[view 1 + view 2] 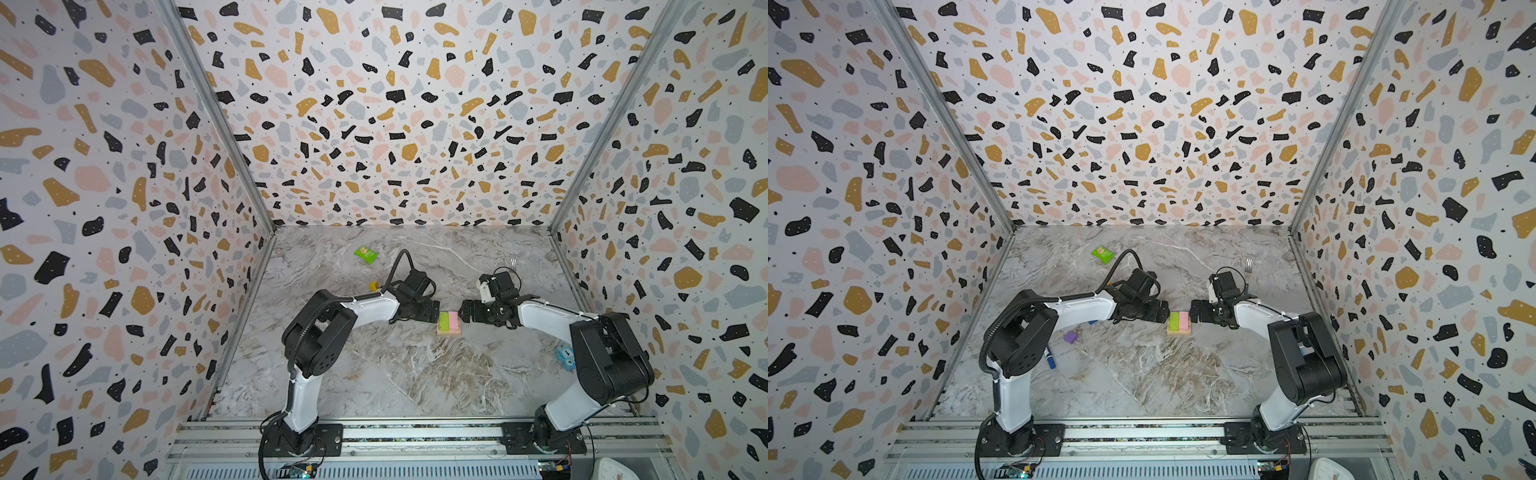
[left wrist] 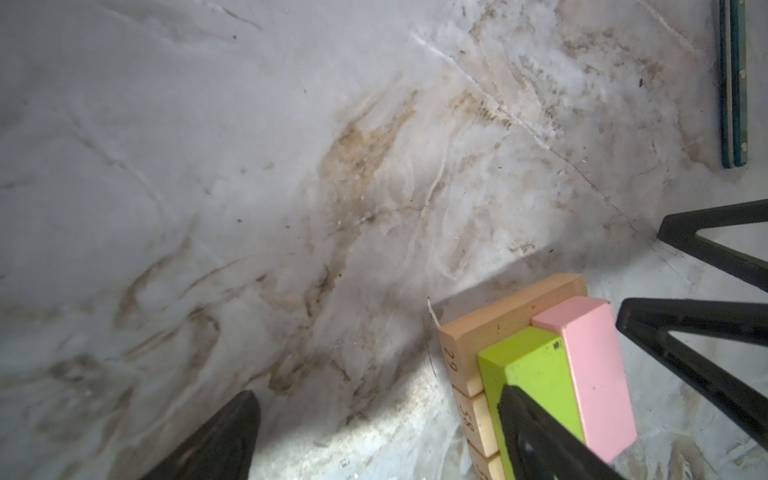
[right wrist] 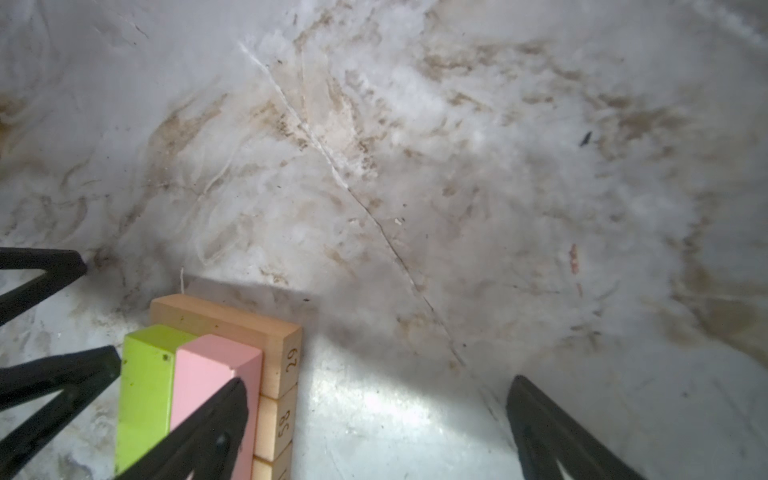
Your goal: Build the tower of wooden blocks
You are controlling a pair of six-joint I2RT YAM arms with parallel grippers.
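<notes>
Currently tower [image 1: 449, 325]: smooth lime bar [image 1: 444, 321] and pink bar [image 1: 453, 320] side by side atop numbered tan bars [image 2: 490, 324]. Left gripper [image 2: 376, 392], right gripper [image 3: 379, 380] spread wide, empty.

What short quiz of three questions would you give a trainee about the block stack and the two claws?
1. True or false: the pink bar lies on top of the tan bars.
2. Which bar is nearest to the left claw? A. lime bar B. pink bar C. a blue bar
3. Fill in: the right claw stands ____, gripping nothing.

Key: 1 true; 2 A; 3 open.
</notes>
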